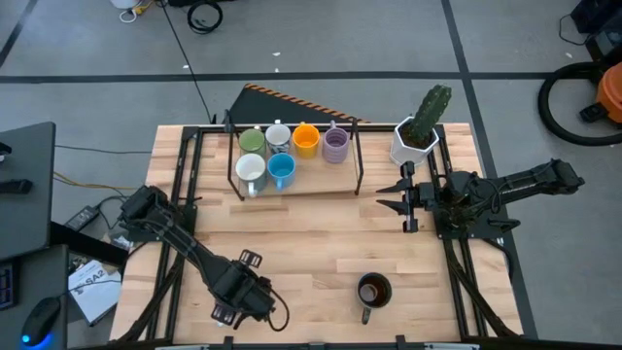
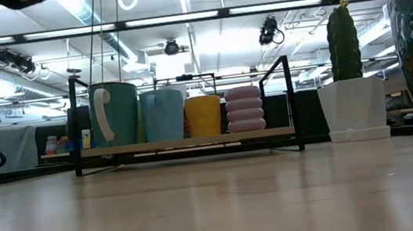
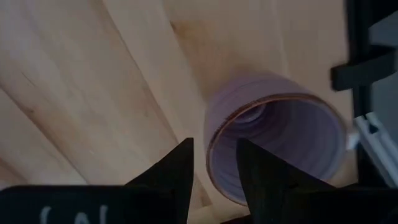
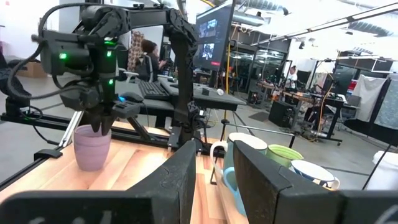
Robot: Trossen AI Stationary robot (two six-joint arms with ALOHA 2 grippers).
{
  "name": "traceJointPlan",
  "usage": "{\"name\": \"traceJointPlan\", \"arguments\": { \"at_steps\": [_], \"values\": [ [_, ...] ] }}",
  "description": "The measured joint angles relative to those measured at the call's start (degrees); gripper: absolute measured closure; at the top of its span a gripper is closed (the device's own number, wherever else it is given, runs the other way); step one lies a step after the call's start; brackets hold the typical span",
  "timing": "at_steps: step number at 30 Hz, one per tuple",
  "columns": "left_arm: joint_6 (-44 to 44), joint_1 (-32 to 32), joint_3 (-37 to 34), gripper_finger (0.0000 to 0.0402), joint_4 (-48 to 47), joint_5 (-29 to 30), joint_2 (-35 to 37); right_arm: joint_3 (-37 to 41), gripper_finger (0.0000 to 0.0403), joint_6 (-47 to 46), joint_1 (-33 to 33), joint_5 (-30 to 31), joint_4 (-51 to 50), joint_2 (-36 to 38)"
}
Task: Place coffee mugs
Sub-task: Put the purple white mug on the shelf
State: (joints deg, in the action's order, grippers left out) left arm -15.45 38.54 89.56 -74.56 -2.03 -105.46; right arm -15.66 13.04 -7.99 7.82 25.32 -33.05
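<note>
Room lies open across the table's middle boards. My left gripper (image 1: 243,295) sits at the near left edge, fingers (image 3: 264,177) parted over the rim of a lilac mug (image 3: 280,140) upright on the wood. My right gripper (image 1: 406,204) waits beside the cactus pot (image 1: 413,144), fingers slightly apart, empty. Six mugs stand on the rack (image 1: 292,185); one dark mug (image 1: 373,290) stands near the front edge.

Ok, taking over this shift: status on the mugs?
Left gripper open over lilac mug rim, mug standing front-left on table. Right gripper open, empty, beside rack. Dark mug loose at front; nothing blocking rack.
</note>
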Motion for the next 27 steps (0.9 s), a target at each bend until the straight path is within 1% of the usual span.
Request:
{"name": "traceJointPlan", "arguments": {
  "at_steps": [8, 12, 15, 20, 21, 23, 27],
  "values": [
    [0.04, 0.33, -0.02, 0.0275, -1.04, 0.26, -3.91, 0.0, 0.0289, -0.02, 0.0, -0.01, 0.17, -0.05],
    [1.1, 0.33, -0.02, 0.0286, -1.36, -0.28, -5.31, 0.0, 0.0289, -0.02, -0.02, -0.01, 0.2, -0.05],
    [2.41, 0.08, -0.02, 0.0309, -0.85, -0.17, -5.32, 0.0, 0.0289, -0.02, 0.0, -0.01, 0.29, -0.05],
    [6.36, -1.24, -0.01, 0.0379, 0.01, 0.04, -5.32, 0.0, 0.0289, -0.02, -0.01, -0.01, 0.38, -0.05],
    [7.3, -1.74, 0.0, 0.0382, 0.46, 0.3, -5.32, 0.0, 0.0289, -0.02, -0.02, -0.01, 0.38, -0.05],
    [8.39, -3.17, 0.35, 0.0382, 0.67, 1.67, -5.3, 0.0, 0.0289, -0.02, -0.02, -0.01, 0.38, -0.05],
    [13.98, -7.8, 3.86, 0.0379, 1.04, 7.56, -5.34, 0.0, 0.0289, -0.02, 0.0, -0.01, 0.44, -0.05]
  ]
}}
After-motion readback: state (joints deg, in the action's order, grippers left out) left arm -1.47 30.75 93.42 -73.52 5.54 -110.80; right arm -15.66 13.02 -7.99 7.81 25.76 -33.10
